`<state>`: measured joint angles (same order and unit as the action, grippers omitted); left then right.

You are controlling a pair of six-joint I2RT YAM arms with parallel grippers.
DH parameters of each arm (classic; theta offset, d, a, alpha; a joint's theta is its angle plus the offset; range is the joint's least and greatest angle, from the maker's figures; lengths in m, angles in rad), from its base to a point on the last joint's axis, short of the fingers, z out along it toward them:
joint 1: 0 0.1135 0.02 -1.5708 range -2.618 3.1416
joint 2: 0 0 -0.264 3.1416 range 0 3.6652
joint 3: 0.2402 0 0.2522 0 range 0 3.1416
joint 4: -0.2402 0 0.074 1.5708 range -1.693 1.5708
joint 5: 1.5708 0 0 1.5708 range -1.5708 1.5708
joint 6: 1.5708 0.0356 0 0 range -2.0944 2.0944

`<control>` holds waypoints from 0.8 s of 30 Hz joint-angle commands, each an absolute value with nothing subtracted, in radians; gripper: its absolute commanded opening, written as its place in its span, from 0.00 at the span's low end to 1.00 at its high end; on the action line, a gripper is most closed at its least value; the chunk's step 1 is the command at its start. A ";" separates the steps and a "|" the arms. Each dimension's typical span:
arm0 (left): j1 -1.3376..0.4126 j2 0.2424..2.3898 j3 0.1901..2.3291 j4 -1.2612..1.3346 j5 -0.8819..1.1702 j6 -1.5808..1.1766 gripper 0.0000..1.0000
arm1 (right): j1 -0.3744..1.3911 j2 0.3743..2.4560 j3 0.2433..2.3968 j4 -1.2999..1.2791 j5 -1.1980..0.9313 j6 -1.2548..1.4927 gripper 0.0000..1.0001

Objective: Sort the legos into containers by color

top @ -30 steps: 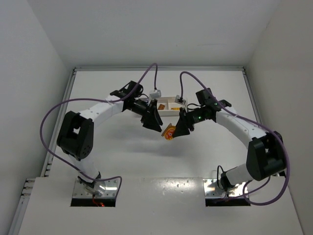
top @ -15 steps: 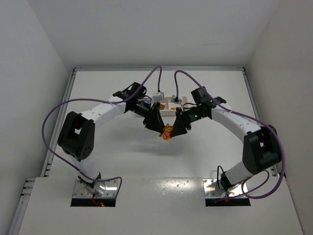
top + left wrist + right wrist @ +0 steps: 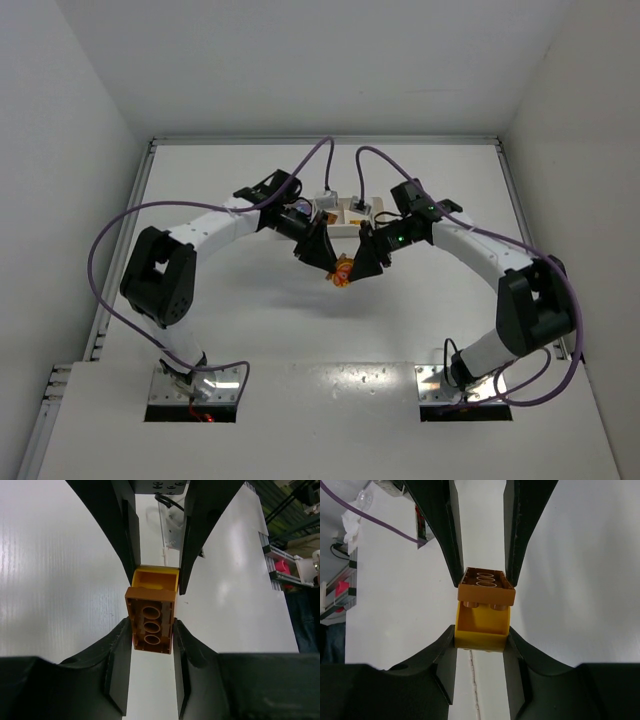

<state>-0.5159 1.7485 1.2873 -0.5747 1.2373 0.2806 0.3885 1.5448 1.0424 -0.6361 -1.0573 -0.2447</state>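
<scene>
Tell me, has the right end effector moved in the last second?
Yes. Against its fixed base plate, the right end effector, shut on the yellow brick, has shifted slightly left in the top view, toward the left end effector.

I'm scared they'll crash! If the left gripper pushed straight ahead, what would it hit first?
The left gripper, shut on the brown brick, would likely shove the joined yellow brick into the right gripper holding it.

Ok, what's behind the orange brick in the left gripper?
A yellow brick, stuck to the orange brick and shut in the right gripper. From the left wrist, the orange one covers most of it.
</scene>
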 commanded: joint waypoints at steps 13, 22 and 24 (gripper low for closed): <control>-0.315 1.600 1.325 -0.558 1.108 0.330 0.00 | 0.322 1.379 0.911 -0.618 -0.982 -0.296 0.04; -0.385 1.378 1.129 -0.197 0.513 0.138 0.00 | 0.253 1.378 0.911 -0.451 -0.873 -0.137 0.04; -0.420 1.414 1.138 -0.184 0.375 0.126 0.00 | 0.242 1.388 0.911 -0.407 -0.848 -0.092 0.04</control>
